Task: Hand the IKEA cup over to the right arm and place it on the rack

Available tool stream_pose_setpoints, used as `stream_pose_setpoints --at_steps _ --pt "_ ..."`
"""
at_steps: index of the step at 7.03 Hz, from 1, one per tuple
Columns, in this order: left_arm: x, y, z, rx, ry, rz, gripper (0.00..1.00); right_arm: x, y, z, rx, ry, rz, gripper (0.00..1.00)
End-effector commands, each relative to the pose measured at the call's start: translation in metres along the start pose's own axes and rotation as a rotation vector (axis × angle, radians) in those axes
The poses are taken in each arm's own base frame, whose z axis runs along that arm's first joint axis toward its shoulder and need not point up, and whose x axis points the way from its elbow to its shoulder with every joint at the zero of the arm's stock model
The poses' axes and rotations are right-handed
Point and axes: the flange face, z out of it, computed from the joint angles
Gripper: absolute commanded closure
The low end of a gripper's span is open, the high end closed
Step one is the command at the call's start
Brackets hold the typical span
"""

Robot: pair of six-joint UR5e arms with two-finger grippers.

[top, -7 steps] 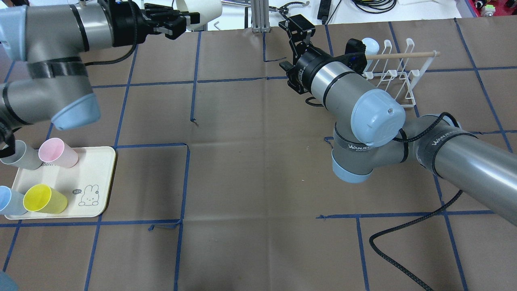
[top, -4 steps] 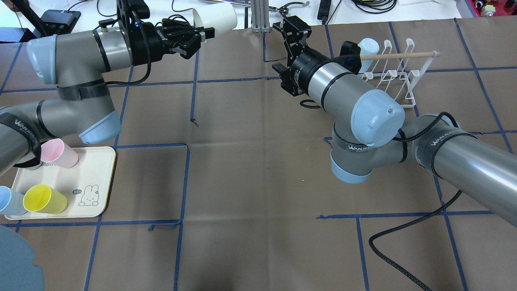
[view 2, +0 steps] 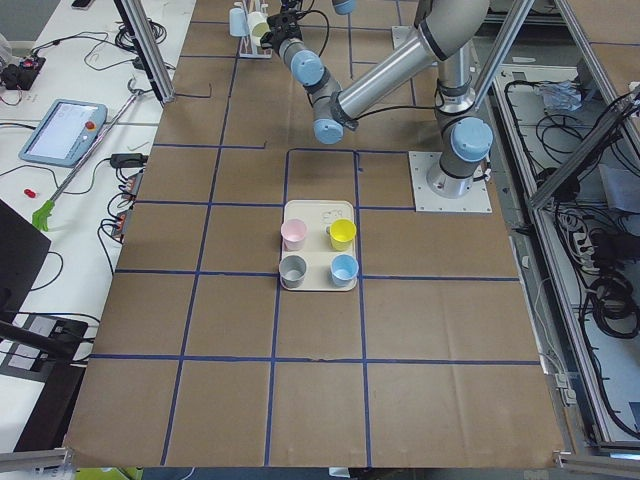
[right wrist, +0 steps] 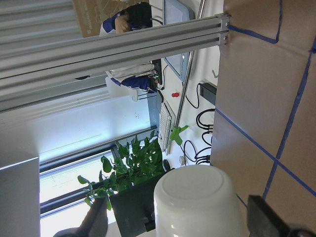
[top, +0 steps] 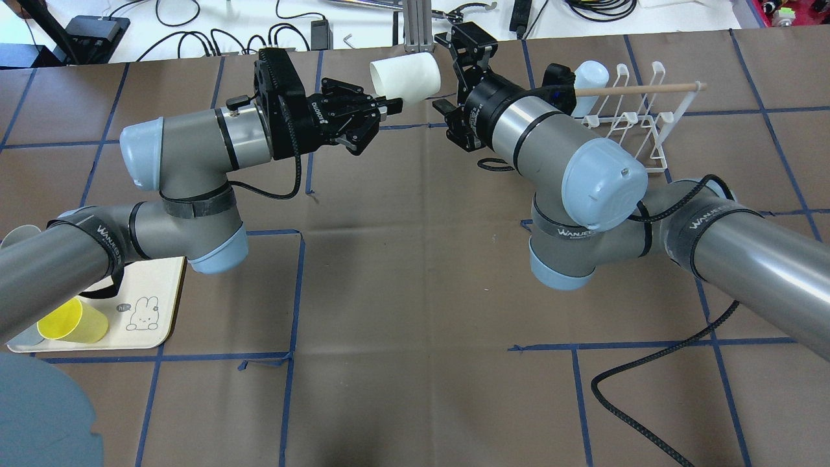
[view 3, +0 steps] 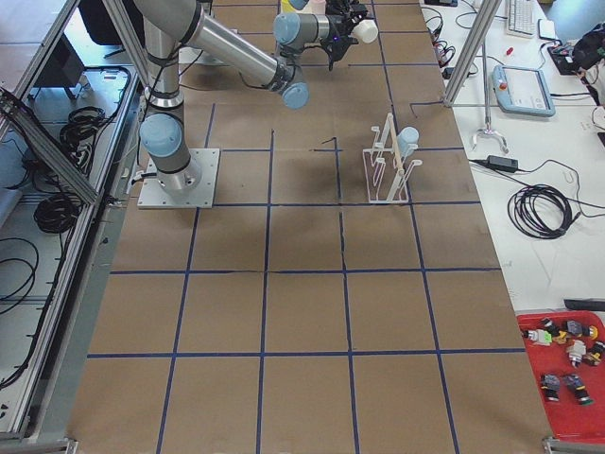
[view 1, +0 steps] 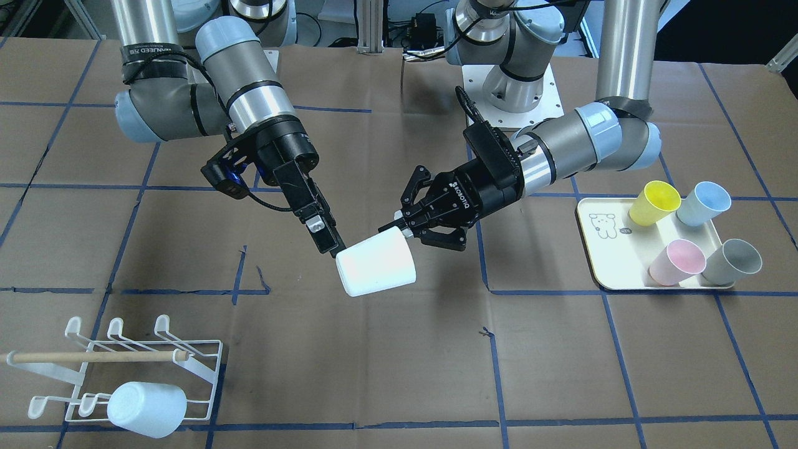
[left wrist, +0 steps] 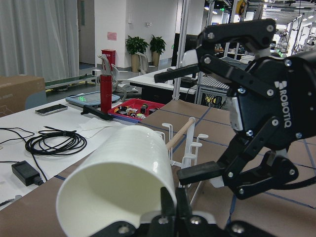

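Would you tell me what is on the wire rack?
One pale cup lies tipped on the rack, covering the prong under it; the other prongs and the wooden dowel are bare.

Overhead: tray (top: 159,305) well behind left gripper (top: 392,105), partly under left arm (top: 194,214); yellow cup (top: 71,321) alone shows, other cups all but hidden. Blurred blue-grey shape (top: 35,421) at bottom-left corner, unidentifiable. Pale cup (top: 593,71) on rack (top: 648,130), beside right gripper's wrist, half hidden by it. Right wrist view: right gripper (right wrist: 182,222) fingers (right wrist: 269,219) blurred, cut by bottom edge, as is white cup (right wrist: 197,197) between them. Side views: both grippers too small to judge.
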Motion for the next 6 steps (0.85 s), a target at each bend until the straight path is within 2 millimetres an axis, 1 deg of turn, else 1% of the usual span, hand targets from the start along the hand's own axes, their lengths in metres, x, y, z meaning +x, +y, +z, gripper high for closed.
stream_pose_setpoints --at_steps 1,3,4,6 --pt "0.001 -0.006 -0.005 -0.004 -0.027 0.003 0.95 0.004 -0.002 0.002 0.021 0.024 0.009 0.03" --pt "0.002 -0.006 -0.004 -0.005 -0.025 0.002 0.95 0.006 0.012 0.005 0.006 0.051 0.007 0.03" --pt "0.002 -0.006 -0.004 -0.005 -0.025 0.002 0.95 0.005 0.016 0.007 0.001 0.048 0.004 0.03" --pt "0.002 -0.006 -0.004 -0.004 -0.025 0.003 0.95 0.000 0.019 0.015 0.010 0.054 0.001 0.03"
